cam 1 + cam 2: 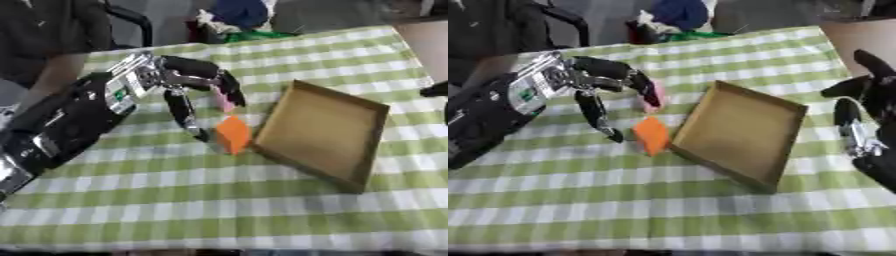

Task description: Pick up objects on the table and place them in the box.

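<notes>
My left hand (144,80) reaches in from the left over the checked table. Its fingers arch over a small pink piece (225,103) without touching it, while the thumb (185,116) points down and stands apart from it. An orange block (233,134) lies just in front of the pink piece, against the left rim of the box. The box (325,131) is a shallow brown cardboard tray, turned askew, with nothing inside. My right hand (866,117) rests open at the right edge, fingers up, to the right of the box.
A green-and-white checked cloth (192,195) covers the table. Beyond the far edge are a dark chair (131,20), blue and green bundles (241,15) and a seated person at the far left. A brown surface (850,35) shows at the upper right.
</notes>
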### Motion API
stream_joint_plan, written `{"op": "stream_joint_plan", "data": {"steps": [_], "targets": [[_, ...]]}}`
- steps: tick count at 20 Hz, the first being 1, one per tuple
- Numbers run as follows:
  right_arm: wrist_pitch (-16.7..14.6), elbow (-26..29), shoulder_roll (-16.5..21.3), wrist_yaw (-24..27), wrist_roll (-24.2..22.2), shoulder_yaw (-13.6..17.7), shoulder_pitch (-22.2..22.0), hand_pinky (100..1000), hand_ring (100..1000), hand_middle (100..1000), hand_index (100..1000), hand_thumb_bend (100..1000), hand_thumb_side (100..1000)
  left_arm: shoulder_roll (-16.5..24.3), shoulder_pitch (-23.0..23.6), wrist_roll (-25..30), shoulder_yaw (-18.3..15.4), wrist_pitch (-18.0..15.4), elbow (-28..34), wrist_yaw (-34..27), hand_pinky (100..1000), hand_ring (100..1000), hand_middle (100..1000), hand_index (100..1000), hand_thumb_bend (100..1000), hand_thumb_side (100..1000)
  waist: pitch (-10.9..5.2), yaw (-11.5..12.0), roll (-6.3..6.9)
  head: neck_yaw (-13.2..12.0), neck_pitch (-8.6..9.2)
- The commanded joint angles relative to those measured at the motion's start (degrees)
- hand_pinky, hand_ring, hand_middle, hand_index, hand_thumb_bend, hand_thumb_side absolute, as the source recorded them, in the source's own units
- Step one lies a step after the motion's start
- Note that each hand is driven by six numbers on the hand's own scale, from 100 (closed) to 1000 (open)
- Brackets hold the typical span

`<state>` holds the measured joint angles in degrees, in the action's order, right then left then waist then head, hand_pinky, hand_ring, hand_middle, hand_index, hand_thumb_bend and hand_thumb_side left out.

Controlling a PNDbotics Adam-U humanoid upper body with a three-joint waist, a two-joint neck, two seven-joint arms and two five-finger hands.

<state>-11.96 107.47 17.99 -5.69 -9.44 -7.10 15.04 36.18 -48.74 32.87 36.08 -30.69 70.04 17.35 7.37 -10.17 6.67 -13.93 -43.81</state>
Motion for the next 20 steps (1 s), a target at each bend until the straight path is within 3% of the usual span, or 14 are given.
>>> {"op": "stream_joint_plan", "data": {"steps": [1, 10, 20], "targets": [[-0.09, 0.51, 0.88, 0.00, -0.16, 0.05, 0.38, 882, 728, 626, 1000, 100, 568, 0.72, -0.46, 19.10, 0.63, -18.95, 0.37, -0.66, 758, 745, 705, 849, 578, 122, -0.81, 0.01, -0.15, -0.11, -0.30], [-0.09, 0.46, 0.73, -0.03, -0.09, 0.12, 0.36, 882, 730, 626, 1000, 100, 569, -0.25, -0.08, 19.10, -1.14, -18.28, -0.01, 0.80, 767, 748, 710, 848, 553, 121, -0.64, -0.05, -0.13, 0.12, -0.30], [-0.10, 0.43, 0.67, -0.14, -0.11, 0.13, 0.39, 882, 732, 626, 1000, 100, 570, -0.40, -0.48, 19.10, -2.84, -19.41, -1.03, 5.04, 833, 832, 812, 879, 573, 125, -0.52, -0.13, -0.07, 0.27, -0.30]]}}
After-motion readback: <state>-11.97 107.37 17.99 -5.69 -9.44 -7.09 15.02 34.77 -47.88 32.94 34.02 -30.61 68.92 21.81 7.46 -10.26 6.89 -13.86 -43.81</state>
